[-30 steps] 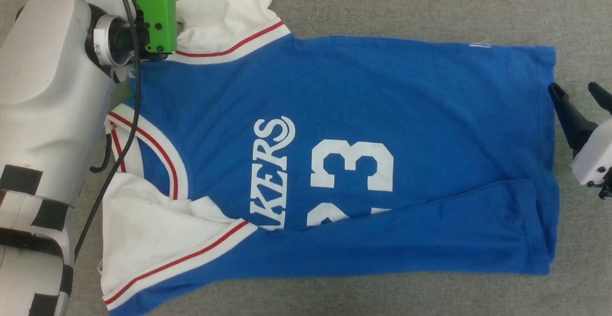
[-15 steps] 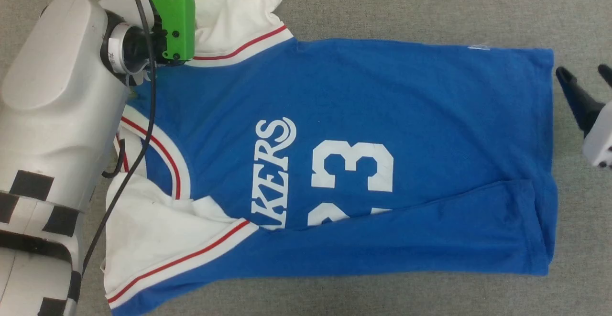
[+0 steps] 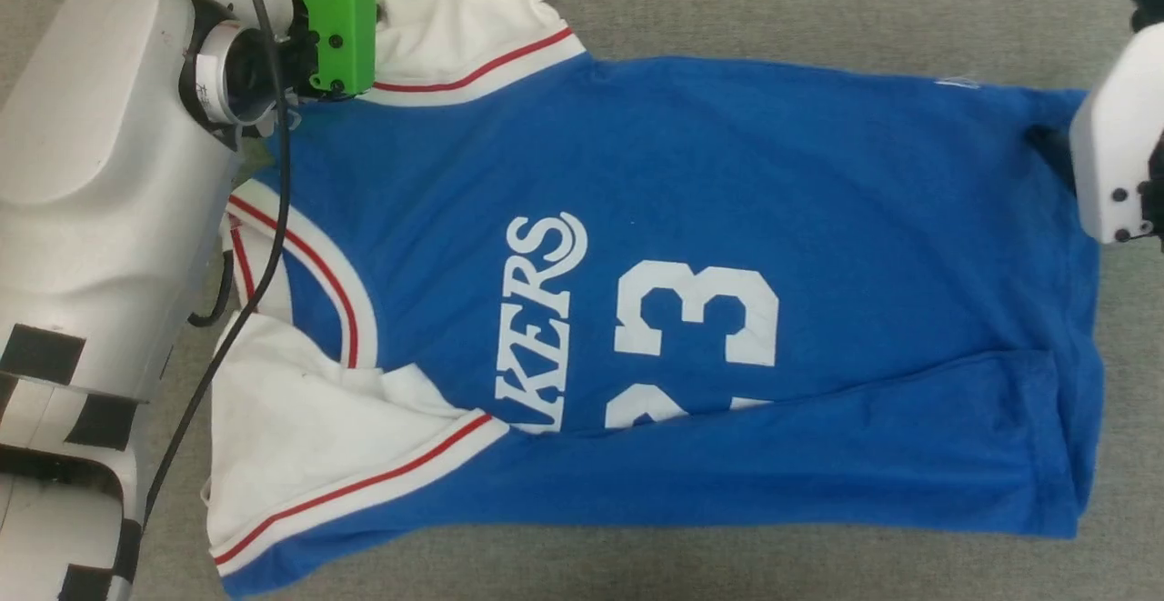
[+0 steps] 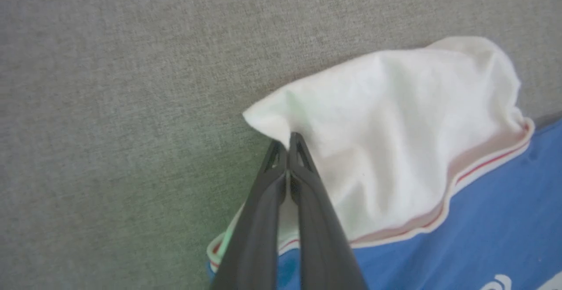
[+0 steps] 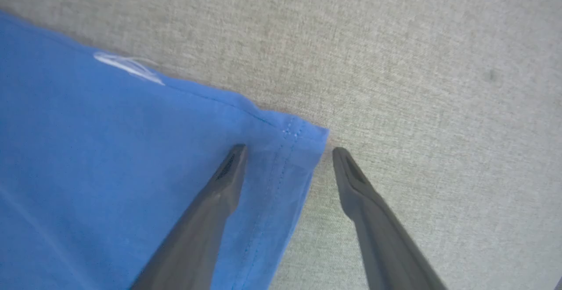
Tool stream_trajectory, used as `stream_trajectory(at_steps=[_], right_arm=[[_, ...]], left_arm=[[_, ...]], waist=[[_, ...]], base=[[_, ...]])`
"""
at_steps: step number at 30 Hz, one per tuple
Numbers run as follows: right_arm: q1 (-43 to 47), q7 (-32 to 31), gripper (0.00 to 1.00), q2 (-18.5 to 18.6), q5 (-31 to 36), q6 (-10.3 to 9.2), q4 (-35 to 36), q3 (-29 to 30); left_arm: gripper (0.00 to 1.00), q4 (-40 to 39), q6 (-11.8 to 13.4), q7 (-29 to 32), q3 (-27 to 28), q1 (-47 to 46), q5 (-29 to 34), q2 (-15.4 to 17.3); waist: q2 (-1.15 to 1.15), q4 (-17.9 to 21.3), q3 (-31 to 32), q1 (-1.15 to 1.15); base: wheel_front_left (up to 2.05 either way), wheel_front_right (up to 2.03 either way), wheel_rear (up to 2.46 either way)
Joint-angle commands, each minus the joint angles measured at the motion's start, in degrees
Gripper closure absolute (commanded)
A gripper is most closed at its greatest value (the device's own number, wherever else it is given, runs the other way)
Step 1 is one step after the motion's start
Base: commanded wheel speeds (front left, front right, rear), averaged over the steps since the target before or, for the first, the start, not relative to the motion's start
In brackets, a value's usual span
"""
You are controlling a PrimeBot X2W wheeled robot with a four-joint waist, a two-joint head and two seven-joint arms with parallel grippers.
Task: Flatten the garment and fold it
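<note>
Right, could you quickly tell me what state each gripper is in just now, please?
Left gripper: closed, pinching the garment at its white sleeve's edge.
Right gripper: open, straddling the garment's hem corner, holding nothing.

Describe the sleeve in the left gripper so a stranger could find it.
The blue garment lies on the grey surface, collar toward the robot's left. The far white sleeve, beyond the collar, is bunched and pinched by the left gripper; the near sleeve lies untouched.
</note>
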State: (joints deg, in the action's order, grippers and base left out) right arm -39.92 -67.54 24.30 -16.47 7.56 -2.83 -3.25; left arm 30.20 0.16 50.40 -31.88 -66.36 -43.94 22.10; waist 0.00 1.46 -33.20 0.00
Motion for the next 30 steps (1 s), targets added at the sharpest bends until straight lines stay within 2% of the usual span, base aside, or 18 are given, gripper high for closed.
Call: stream_trajectory(at_steps=[1, 7, 8, 9, 15, 21, 30], right_arm=[[-0.6, -1.7, 0.0, -0.1, 0.6, -0.08, -0.4, -0.8], [0.8, -7.2, 0.0, 0.0, 0.1, -0.08, -1.1, -3.4], [0.9, -7.7, 0.6, -0.1, -0.1, -0.08, -1.0, -3.3], [1.0, -8.0, 1.0, -0.1, -0.3, -0.08, -0.9, -3.2], [1.0, -7.9, 1.0, -0.3, -0.5, -0.08, 0.2, -1.9], [0.4, -2.5, 1.0, -1.3, -0.7, -0.08, 0.3, -0.7], [2.1, 2.6, 1.0, -1.7, -1.9, -0.08, -1.6, 1.1]], left_arm=[[1.0, -0.5, 0.3, 0.0, 0.1, -0.3, 0.0, 0.5], [1.0, -1.7, 0.3, -0.2, 0.2, -0.2, -0.2, 0.8], [1.0, -1.8, 0.3, -0.2, 0.2, -0.1, -0.3, 0.9], [1.0, -2.0, 0.3, -0.3, 0.1, -0.1, -0.2, 1.0], [1.0, -2.5, -0.2, -1.4, 0.3, 0.4, -0.5, 1.4], [1.0, -3.2, -1.4, -4.4, 1.8, 1.2, -2.0, 1.5], [1.0, -8.3, -2.8, -7.9, 4.4, 6.3, -4.6, 4.3]], waist=[[0.0, -0.7, -0.4, 0.0], [0.0, -1.3, -0.5, 0.0], [0.0, -1.3, -0.5, 0.0], [0.0, -1.3, -0.4, 0.0], [0.0, -1.0, 0.7, 0.0], [0.0, -0.9, 4.1, 0.0], [0.0, -1.9, 11.5, 0.0]], base=[[0.0, 0.0, 0.0], [0.0, 0.0, 0.0], [0.0, 0.0, 0.0], [0.0, 0.0, 0.0], [0.0, 0.0, 0.0], [0.0, 0.0, 0.0], [0.0, 0.0, 0.0]])
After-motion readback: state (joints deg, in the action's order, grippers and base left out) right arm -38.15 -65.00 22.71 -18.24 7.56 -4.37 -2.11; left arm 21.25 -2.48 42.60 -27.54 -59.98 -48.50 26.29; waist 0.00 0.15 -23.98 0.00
